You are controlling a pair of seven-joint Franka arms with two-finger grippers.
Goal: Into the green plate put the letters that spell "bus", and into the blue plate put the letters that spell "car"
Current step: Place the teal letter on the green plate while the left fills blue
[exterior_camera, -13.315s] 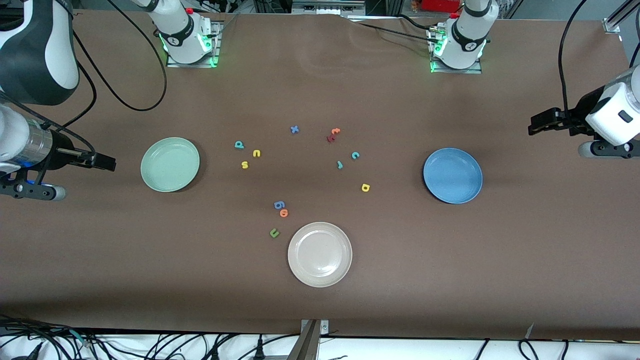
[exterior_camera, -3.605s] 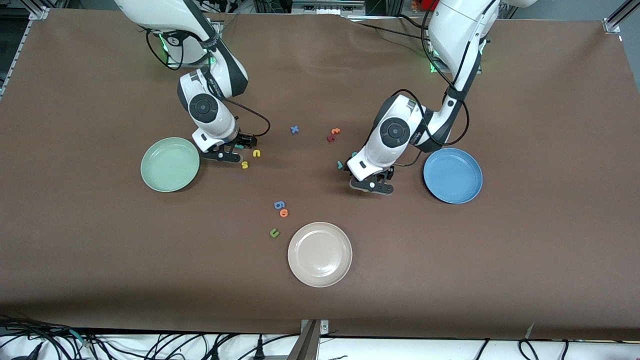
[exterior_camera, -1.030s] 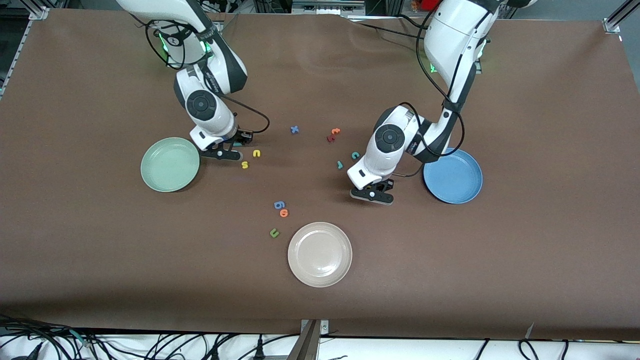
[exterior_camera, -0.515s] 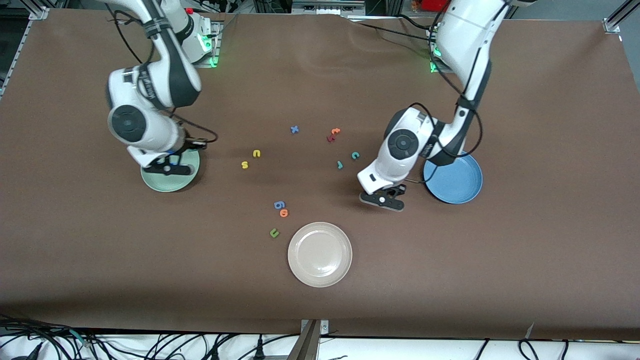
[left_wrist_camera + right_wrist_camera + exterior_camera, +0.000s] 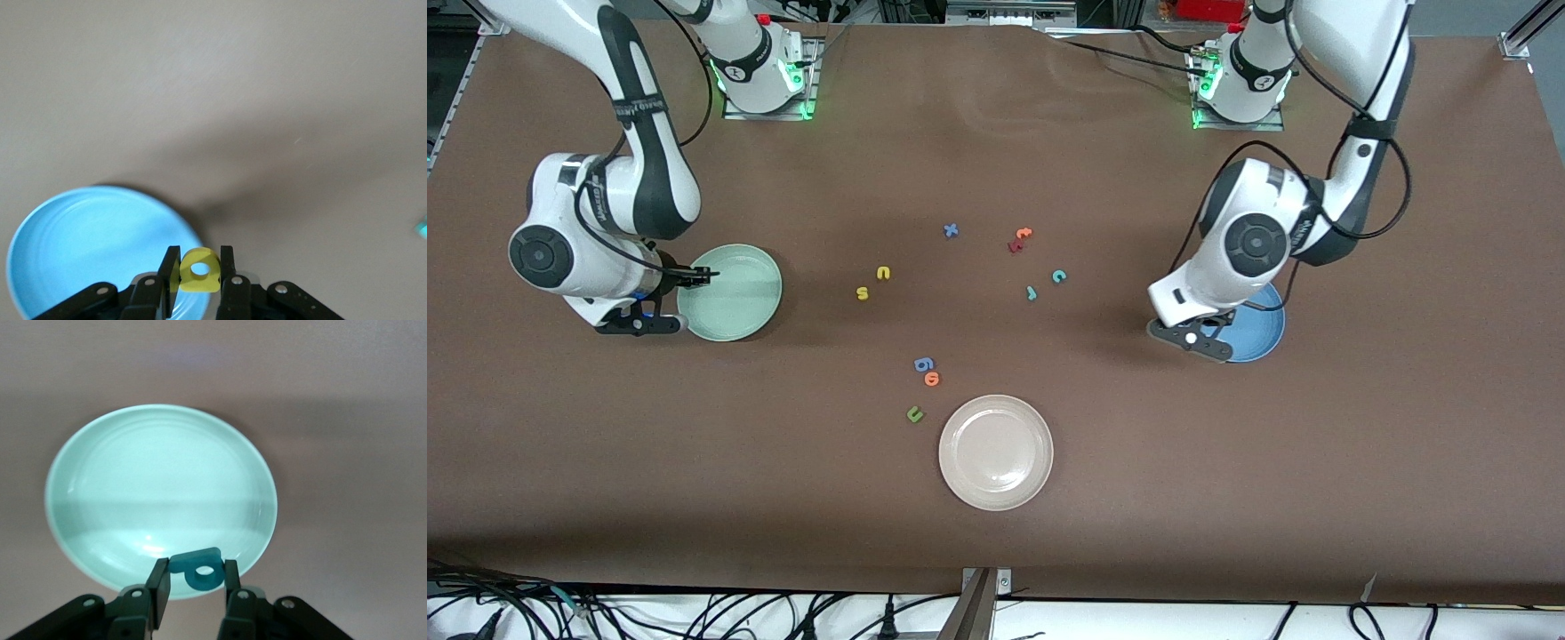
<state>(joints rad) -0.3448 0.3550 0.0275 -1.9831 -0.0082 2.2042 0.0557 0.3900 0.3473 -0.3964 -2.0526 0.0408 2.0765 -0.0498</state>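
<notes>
My front camera looks down from high across the table (image 5: 996,551) at both bases. Each wrist camera looks down closely past its fingers, sharing the blue plate (image 5: 80,253) and green plate (image 5: 160,493) with it.

— Lighting?
— Even, overhead, fairly bright. Soft shadows fall on the table (image 5: 996,551) beneath both arms; the edge nearest the front camera is darker.
— Glare?
— Pale sheen on the green plate (image 5: 160,493) and blue plate (image 5: 93,247) in the wrist views.
— Focus?
— Front view sharp. Wrist views soft; tabletop washed out.
</notes>
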